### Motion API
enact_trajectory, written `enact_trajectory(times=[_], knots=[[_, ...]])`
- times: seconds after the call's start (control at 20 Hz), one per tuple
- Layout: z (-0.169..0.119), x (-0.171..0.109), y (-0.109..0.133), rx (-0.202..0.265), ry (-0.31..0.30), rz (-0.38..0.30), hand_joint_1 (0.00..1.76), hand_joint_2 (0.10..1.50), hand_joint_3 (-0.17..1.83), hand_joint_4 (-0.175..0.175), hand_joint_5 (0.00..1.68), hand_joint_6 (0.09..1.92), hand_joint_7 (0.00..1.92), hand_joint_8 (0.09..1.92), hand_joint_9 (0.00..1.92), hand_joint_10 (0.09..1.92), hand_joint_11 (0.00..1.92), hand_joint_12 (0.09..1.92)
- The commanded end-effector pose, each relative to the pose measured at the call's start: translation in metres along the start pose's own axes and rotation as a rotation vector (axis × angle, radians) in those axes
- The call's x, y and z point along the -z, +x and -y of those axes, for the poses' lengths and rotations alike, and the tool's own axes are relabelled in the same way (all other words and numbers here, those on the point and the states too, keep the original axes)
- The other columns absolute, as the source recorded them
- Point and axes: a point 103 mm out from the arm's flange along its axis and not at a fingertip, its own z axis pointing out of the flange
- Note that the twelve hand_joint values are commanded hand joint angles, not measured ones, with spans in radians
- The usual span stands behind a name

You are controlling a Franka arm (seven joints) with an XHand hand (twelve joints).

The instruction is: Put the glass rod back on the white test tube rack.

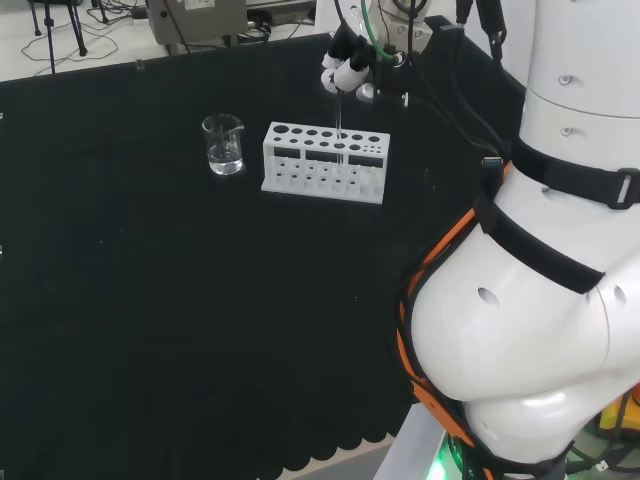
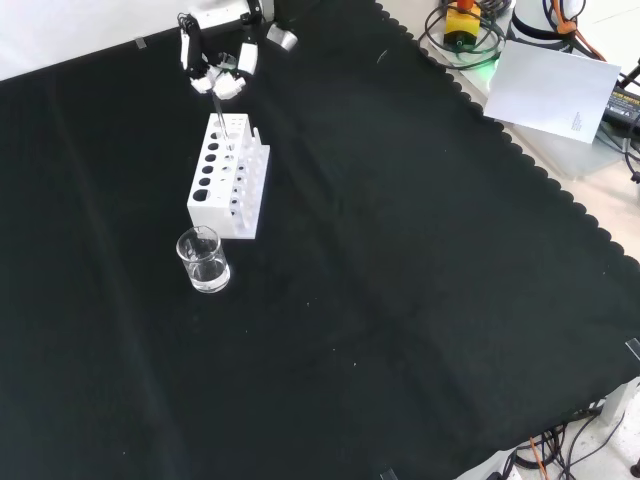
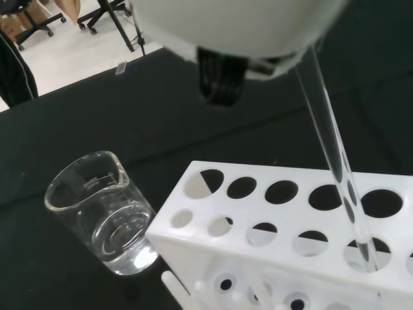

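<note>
Wrist view: glass rod stands near-upright, tip in rack hole.

Even, bright overhead room light; black cloth absorbs it, shadows barely visible. Soft sheen on white arm link. Glints on beaker. Wrist view: hand blurred, overexposed; glass rod perhaps slightly soft.

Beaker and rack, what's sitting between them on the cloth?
Nothing: in the head view only bare black cloth separates the beaker from the rack.
</note>
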Motion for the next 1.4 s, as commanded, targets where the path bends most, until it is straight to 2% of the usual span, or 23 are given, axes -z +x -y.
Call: enact_trajectory(times=[0.05, 0.25, 0.7, 0.85, 0.95, 1.05, 1.4], knots=[[0.001, 0.000, 0.002, 0.001, 0.009, -0.011, 1.42, 0.48, 0.89, -0.175, 0.93, 0.86, 1.39, 0.63, 1.90, 0.77, 1.56, 1.03], [0.002, 0.007, 0.002, -0.006, -0.005, -0.007, 1.43, 0.50, 0.86, -0.175, 0.86, 0.91, 1.37, 0.62, 1.90, 0.78, 1.57, 1.02], [0.009, 0.033, 0.011, -0.008, -0.056, 0.010, 1.43, 0.51, 0.85, -0.175, 0.87, 0.91, 1.36, 0.62, 1.91, 0.80, 1.58, 1.03], [0.015, 0.048, 0.017, -0.002, -0.088, 0.015, 1.43, 0.50, 0.85, -0.175, 0.94, 0.85, 1.38, 0.59, 1.91, 0.83, 1.58, 1.02], [0.018, 0.058, 0.021, 0.006, -0.099, 0.017, 1.35, 0.64, 0.66, -0.175, 1.05, 0.78, 1.37, 0.61, 1.91, 0.84, 1.58, 1.03], [0.023, 0.069, 0.024, 0.015, -0.115, 0.020, 1.32, 0.71, 0.57, -0.175, 1.10, 0.73, 1.38, 0.61, 1.91, 0.84, 1.58, 1.03], [0.039, 0.089, 0.025, 0.018, -0.149, 0.024, 1.32, 0.69, 0.58, -0.175, 1.15, 0.68, 1.40, 0.57, 1.92, 0.85, 1.58, 1.03]])
